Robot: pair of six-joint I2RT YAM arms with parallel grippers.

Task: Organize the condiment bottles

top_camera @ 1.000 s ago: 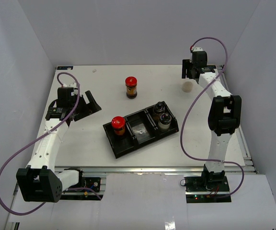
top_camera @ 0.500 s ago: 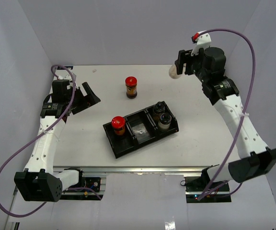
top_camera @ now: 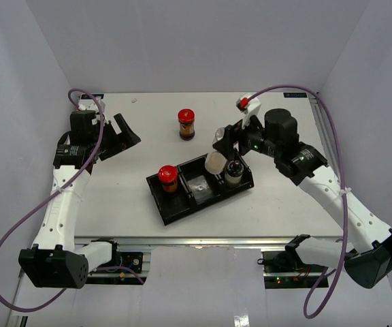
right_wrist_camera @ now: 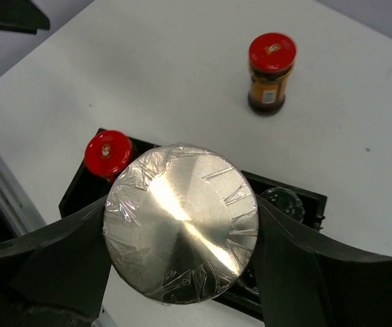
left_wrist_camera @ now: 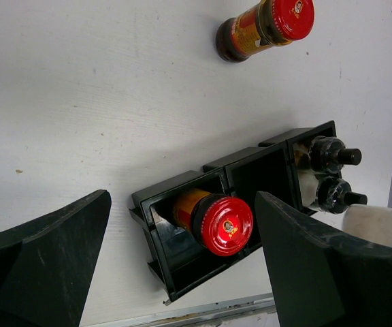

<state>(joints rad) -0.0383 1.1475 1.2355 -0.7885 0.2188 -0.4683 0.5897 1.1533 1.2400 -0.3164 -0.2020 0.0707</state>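
My right gripper (right_wrist_camera: 181, 253) is shut on the silver-lidded jar (right_wrist_camera: 181, 230), whose cream body (top_camera: 214, 164) hangs over the black tray (top_camera: 166, 210) near its middle and right compartments. One red-lidded jar (top_camera: 167, 178) stands in the tray's left compartment. Another red-lidded jar (top_camera: 186, 124) stands on the table behind the tray. Two black-capped shakers (left_wrist_camera: 329, 155) (left_wrist_camera: 337, 195) fill the right compartment; in the top view only one shaker (top_camera: 235, 170) shows clearly. My left gripper (top_camera: 119, 136) hovers open at the far left, holding nothing.
The tray's middle compartment (left_wrist_camera: 263, 178) holds nothing. White walls enclose the table on three sides. A metal rail (top_camera: 203, 241) runs along the near edge by the arm bases. The right arm's purple cable (top_camera: 284, 88) arches above the table's back right.
The right arm has swung from the far right corner, carrying the silver-lidded jar, to above the tray. The left arm has risen slightly, still open.
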